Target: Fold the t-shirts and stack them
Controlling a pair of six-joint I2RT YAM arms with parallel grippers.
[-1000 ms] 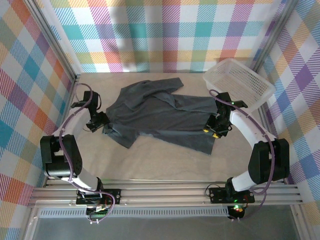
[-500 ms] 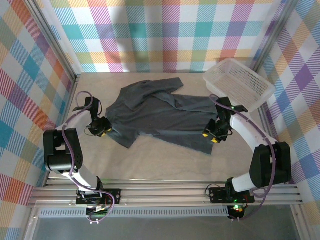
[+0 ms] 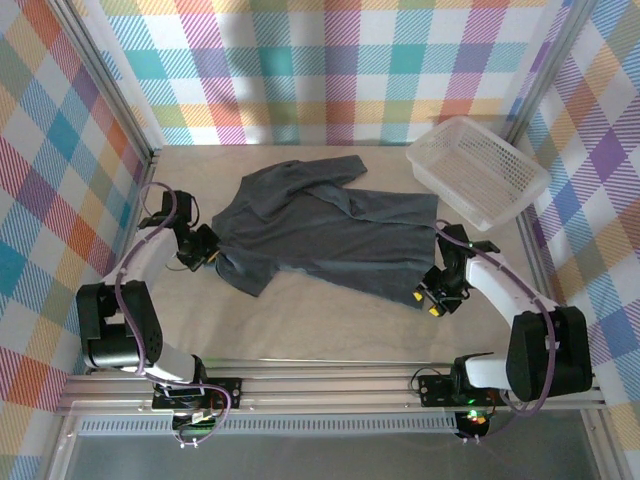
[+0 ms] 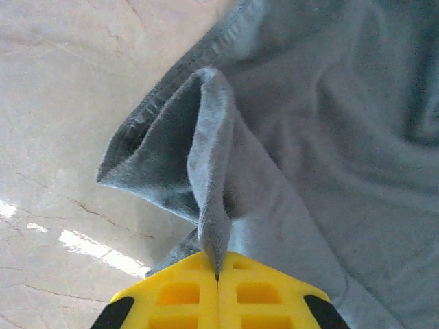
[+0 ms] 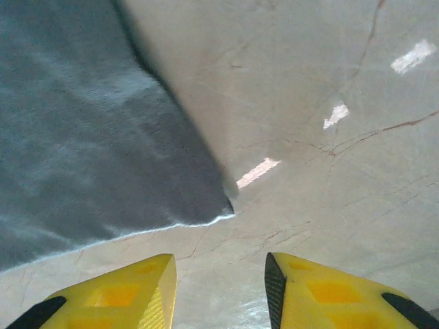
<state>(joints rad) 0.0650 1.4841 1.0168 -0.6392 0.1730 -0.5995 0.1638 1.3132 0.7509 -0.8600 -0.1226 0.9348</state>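
A dark charcoal-grey t-shirt (image 3: 320,230) lies spread and rumpled across the middle of the table. My left gripper (image 3: 210,255) is at the shirt's left edge, shut on a raised fold of its fabric (image 4: 212,205); the yellow fingers (image 4: 178,295) meet with cloth pinched between them. My right gripper (image 3: 428,297) stands open just off the shirt's near right corner (image 5: 206,205), with bare table between its yellow fingers (image 5: 322,295). That corner lies flat, a little ahead of the fingertips.
A white perforated plastic basket (image 3: 477,170) sits at the back right, tilted against the wall. Plaid walls close in the table (image 3: 300,330) on three sides. A metal rail (image 3: 330,385) runs along the near edge by the arm bases.
My right gripper has moved toward the near edge, off the shirt's right side to its near right corner. My left gripper has shifted a little and pinches the shirt's left edge.
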